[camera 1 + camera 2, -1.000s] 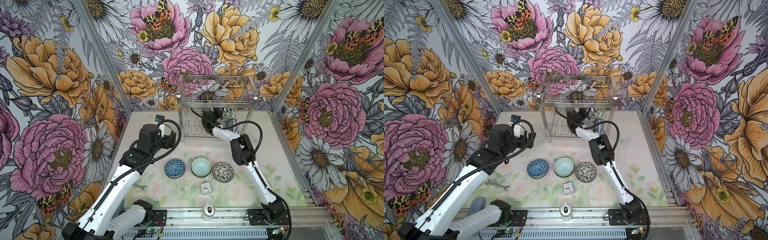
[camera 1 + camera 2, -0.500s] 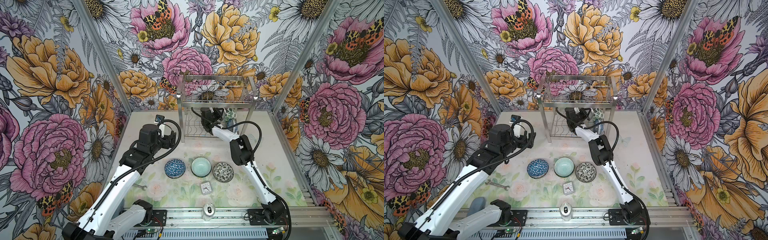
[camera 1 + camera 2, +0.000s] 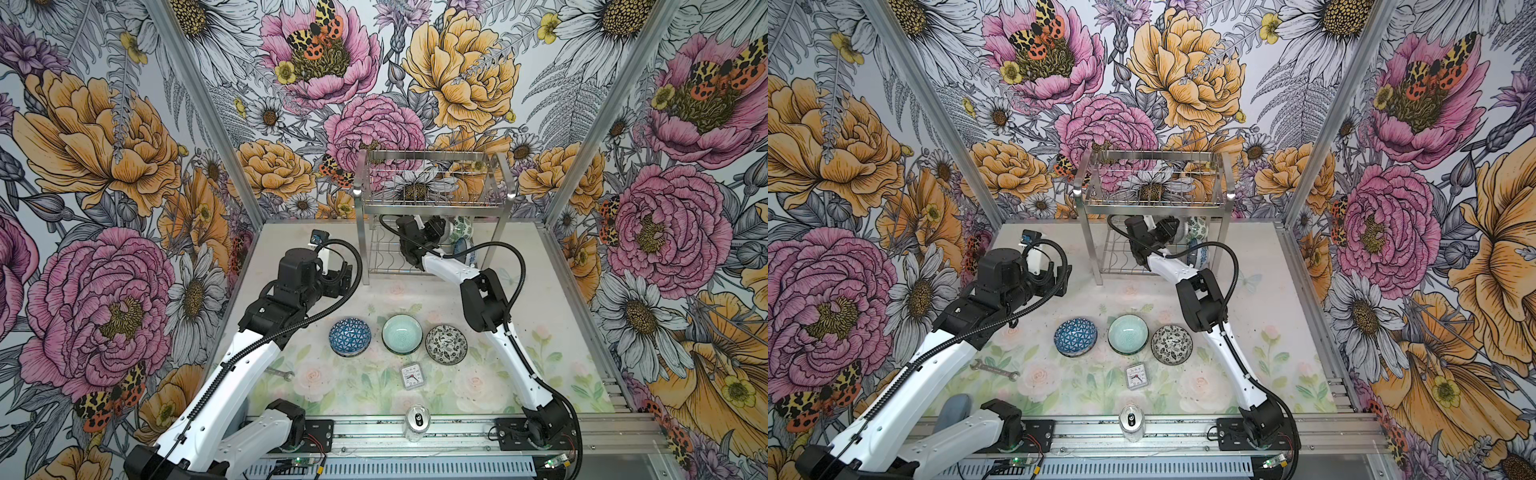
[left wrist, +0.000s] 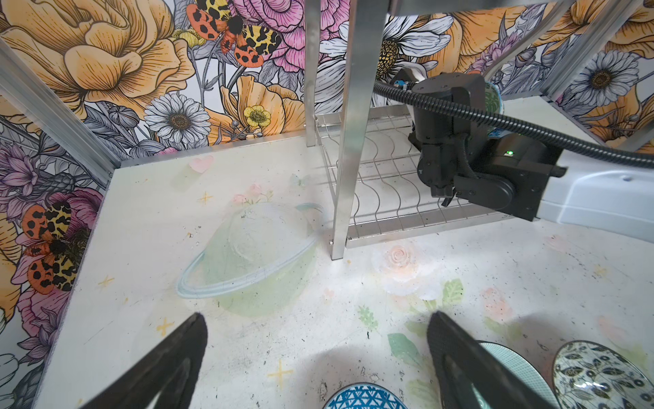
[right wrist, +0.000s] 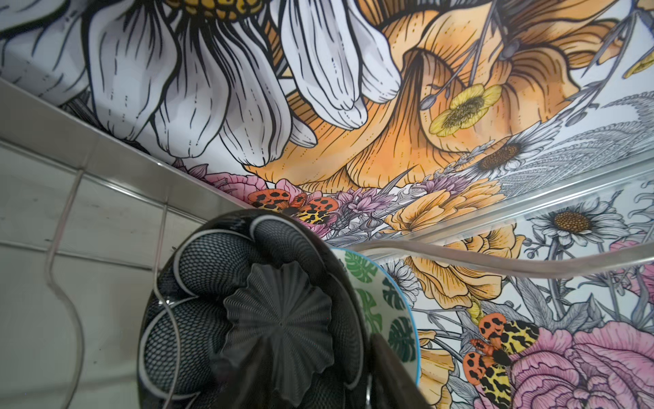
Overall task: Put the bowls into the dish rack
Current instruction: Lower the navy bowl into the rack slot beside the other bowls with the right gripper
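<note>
The steel dish rack stands at the back of the table. My right gripper reaches under its upper tier. Its jaws stand apart on either side of the rim of a navy petal bowl, which stands on edge in the lower wire slots. A green-leaf bowl stands right behind it, and a blue floral bowl is beside them. Three bowls lie in a row on the table: blue triangle, pale teal, black-white leaf. My left gripper hangs open and empty over the table beside the blue triangle bowl.
A small square clock lies in front of the bowls. A drinks can stands at the front rail. A wrench lies at the front left under the left arm. The rack's front leg stands close before the left gripper.
My right gripper's jaws have opened off the navy petal bowl, which now stands in the rack's lower slots. The left arm has not moved.
</note>
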